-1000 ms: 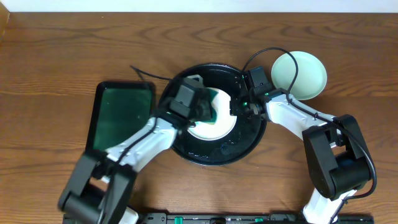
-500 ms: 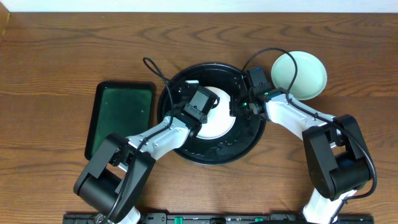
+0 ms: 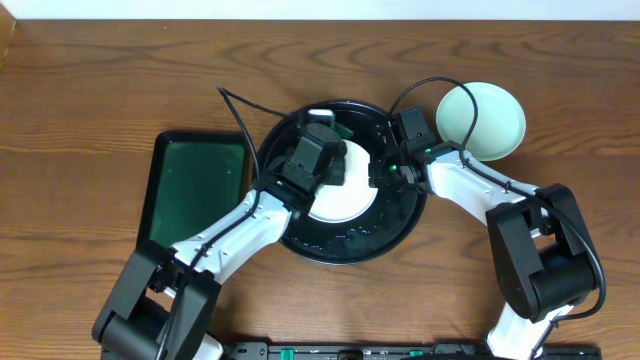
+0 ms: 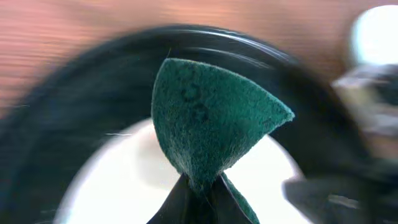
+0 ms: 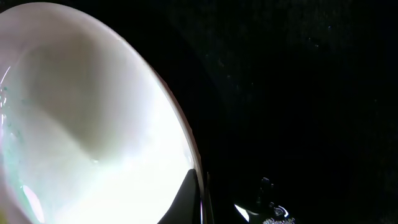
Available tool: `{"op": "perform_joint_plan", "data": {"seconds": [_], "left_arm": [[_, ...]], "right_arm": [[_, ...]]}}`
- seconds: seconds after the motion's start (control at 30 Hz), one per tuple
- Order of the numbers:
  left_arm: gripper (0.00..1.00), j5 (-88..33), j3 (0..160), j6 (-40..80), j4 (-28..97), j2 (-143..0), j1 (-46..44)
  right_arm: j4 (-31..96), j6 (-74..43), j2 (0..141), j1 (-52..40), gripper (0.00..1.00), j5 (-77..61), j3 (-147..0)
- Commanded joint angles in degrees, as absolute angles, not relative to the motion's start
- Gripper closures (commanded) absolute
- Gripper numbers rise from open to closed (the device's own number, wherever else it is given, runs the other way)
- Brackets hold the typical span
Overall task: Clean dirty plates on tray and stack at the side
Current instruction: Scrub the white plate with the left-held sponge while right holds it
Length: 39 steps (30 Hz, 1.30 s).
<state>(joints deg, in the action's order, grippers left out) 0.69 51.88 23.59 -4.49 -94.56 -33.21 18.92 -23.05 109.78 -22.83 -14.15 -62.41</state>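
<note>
Left pincer (image 4: 199, 198) clamps a green pad (image 4: 211, 118) above the glossy white plate (image 3: 350, 202); right pincer (image 5: 202, 200) nips its rim.

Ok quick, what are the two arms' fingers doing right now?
Left fingers: closed on the green scrubbing pad.
Right fingers: closed on the rim of the white plate, as far as shows.

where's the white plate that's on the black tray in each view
overhead: plate sits at the middle of the black tray.
left wrist: blurred white disc along the bottom, behind the green pad.
right wrist: bright white, fills the left side.
Shared landmark: the tray's glossy black surface bordering the plate in all three.
</note>
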Motion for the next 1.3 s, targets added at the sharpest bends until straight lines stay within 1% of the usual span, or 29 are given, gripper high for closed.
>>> {"op": "perform_joint_plan", "data": {"seconds": [0.0, 0.17, 0.33, 0.53, 0.87, 1.13, 1.2, 1.27], "left_arm": [[0.92, -10.2, 51.5, 28.7, -5.6, -97.4, -33.8], [0.92, -8.4, 51.5, 27.7, -5.1, -103.6, -33.7], [0.93, 6.7, 51.6, 27.4, 1.5, -105.5, -33.7], [0.93, 22.8, 51.6, 18.4, 4.0, -104.7, -33.5], [0.93, 40.7, 52.3, 11.7, 4.0, -104.6, -33.5], [0.93, 40.3, 52.5, 11.6, 2.7, -102.2, -33.5], [0.93, 33.3, 52.5, 11.6, 1.4, -101.6, -33.5], [0.93, 20.9, 52.5, 11.6, 0.3, -101.6, -33.5]], "right_arm": [[20.2, -23.5, 113.0, -23.4, 0.99, -9.3, -60.9], [20.2, -23.5, 113.0, -23.4, 0.99, -9.3, -60.9], [20.5, -23.5, 113.0, -23.4, 0.99, -9.3, -60.9], [20.6, -23.0, 113.0, -23.4, 0.99, -9.3, -60.9], [20.8, -23.0, 113.0, -23.4, 0.99, -9.2, -60.9], [21.0, -23.0, 113.0, -23.4, 0.99, -9.2, -60.9], [21.0, -22.8, 113.0, -23.4, 0.99, -9.2, -60.9], [21.0, -22.8, 113.0, -23.4, 0.99, -9.2, -60.9]]}}
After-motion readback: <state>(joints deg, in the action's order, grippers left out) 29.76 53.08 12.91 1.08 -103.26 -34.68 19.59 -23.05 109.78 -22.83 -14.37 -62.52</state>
